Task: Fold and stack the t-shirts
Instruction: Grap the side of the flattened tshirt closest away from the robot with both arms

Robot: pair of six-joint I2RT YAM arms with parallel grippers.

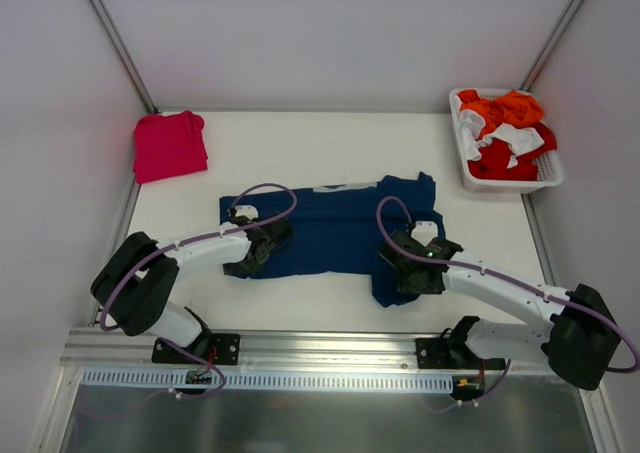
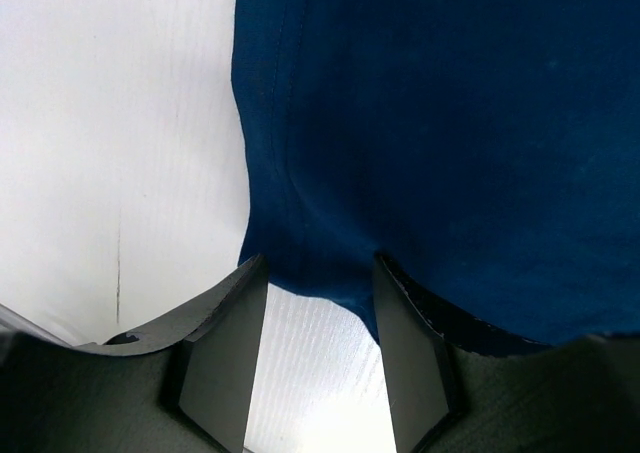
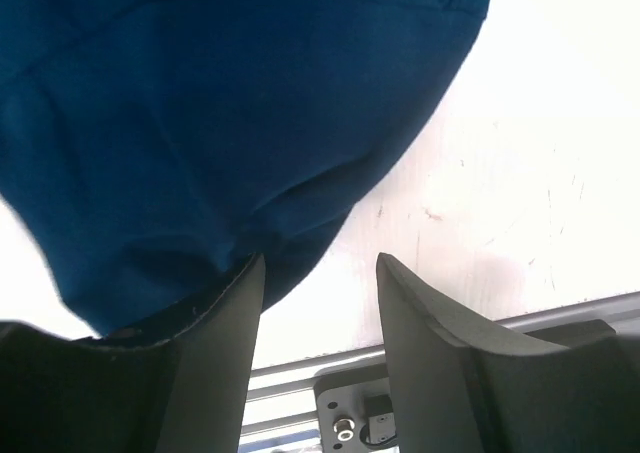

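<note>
The navy t-shirt [image 1: 330, 228] lies spread across the middle of the table, with a flap hanging toward the near edge on its right. My left gripper [image 1: 260, 250] stands open at the shirt's near left corner. In the left wrist view the hem [image 2: 300, 273] reaches just between the left gripper's [image 2: 318, 263] fingertips, with bare table behind. My right gripper [image 1: 412, 273] is open at the near right flap. There the navy cloth [image 3: 220, 103] lies beneath one finger [image 3: 215, 353] of the right gripper [image 3: 320, 261], and nothing is pinched. The pinkish-red t-shirt [image 1: 170, 145] lies folded at the far left corner.
A white basket [image 1: 553, 176] holding orange, red and white clothes [image 1: 505, 133] stands at the far right. Grey walls close in the table on three sides. A metal rail [image 1: 330, 348] with both arm bases runs along the near edge.
</note>
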